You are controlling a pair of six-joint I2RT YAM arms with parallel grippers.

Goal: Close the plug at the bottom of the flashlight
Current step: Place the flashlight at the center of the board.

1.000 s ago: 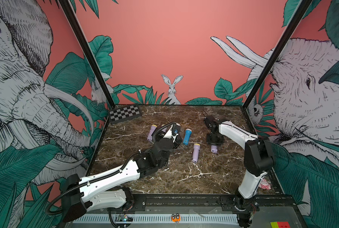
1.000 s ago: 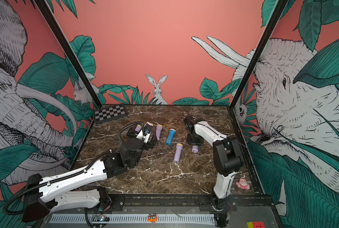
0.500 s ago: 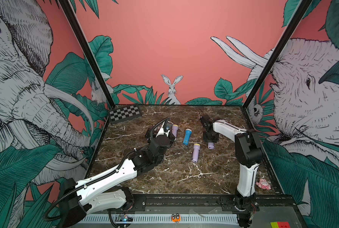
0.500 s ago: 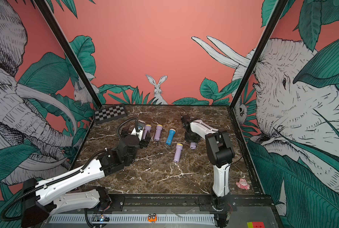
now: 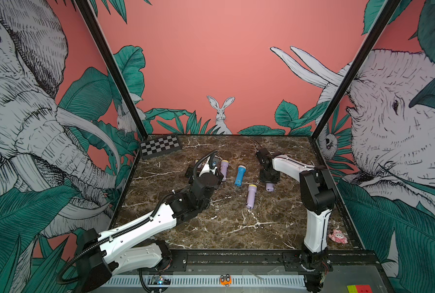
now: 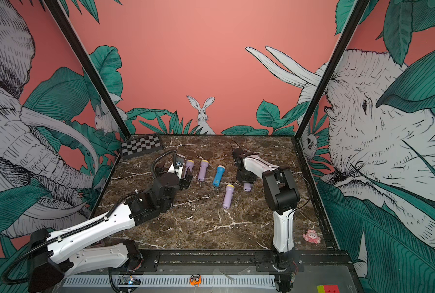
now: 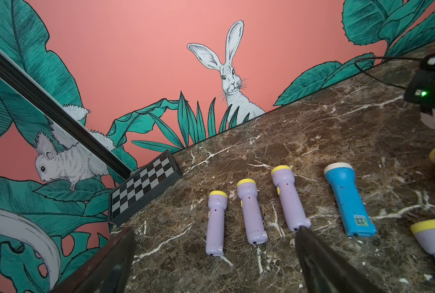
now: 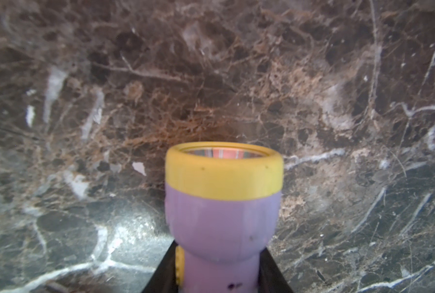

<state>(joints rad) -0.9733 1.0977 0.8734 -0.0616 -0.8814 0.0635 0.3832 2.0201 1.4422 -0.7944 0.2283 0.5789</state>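
Two pincers, right one low, left one high, over the brown veined marble tabletop (image 5: 236,228). Right pincer (image 8: 219,277) clamped tight on the neck of the held lilac flashlight (image 8: 222,215), black fingers (image 8: 272,271) either side, yellow-ringed head out front over bare marble; lifted or resting, impossible to tell. Rounded tail of that flashlight poking out beneath the pincer in both top views, plug too small to make out.

Left pincer (image 7: 215,229) spread wide, gripping nothing, tips well away from a row of three lilac flashlights (image 7: 251,213). Just beside the row, a blue flashlight (image 7: 348,200); nearer the front, a loose lilac flashlight (image 6: 228,195), apart from the rest.

Broad open marble toward the front edge; folded chessboard (image 7: 142,190) at the far left corner, against the wall. Smooth plastic barrels, flared heads. All three of the row plain only in the left wrist view; from above, partly hidden behind the left arm. Small pink toy (image 5: 339,236) near the right edge.
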